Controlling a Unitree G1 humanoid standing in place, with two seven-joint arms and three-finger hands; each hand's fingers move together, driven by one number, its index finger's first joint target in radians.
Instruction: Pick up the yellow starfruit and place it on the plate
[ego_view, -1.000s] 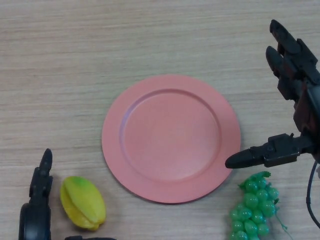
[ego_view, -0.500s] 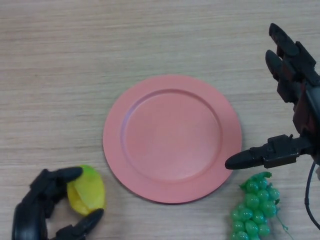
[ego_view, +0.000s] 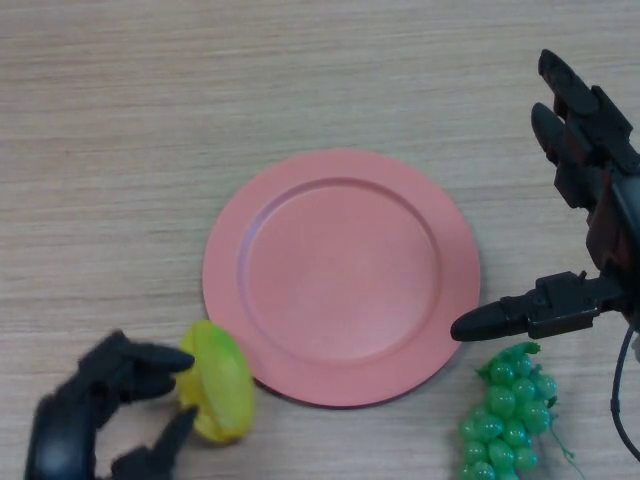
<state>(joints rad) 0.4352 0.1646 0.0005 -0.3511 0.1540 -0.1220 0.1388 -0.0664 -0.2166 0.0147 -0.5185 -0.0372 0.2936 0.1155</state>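
Note:
The yellow starfruit (ego_view: 218, 393) is at the lower left, right against the near-left rim of the pink plate (ego_view: 340, 170). My left hand (ego_view: 88, 412) comes in from the bottom left corner. Its curled fingers and thumb are at the fruit's left side. Nothing lies on the plate, which sits in the middle of the wooden table. At the right edge my right hand (ego_view: 600, 190) hovers with straight fingers, its thumb pointing left over the plate's right rim, and it holds nothing.
A bunch of green grapes (ego_view: 508, 412) lies at the bottom right, just below the right thumb and close to the plate's rim. Bare wooden table stretches across the far side and the left.
My left hand has closed, and the starfruit has moved right and slightly away from the bottom edge, up to the plate's rim. The right hand has stayed put.

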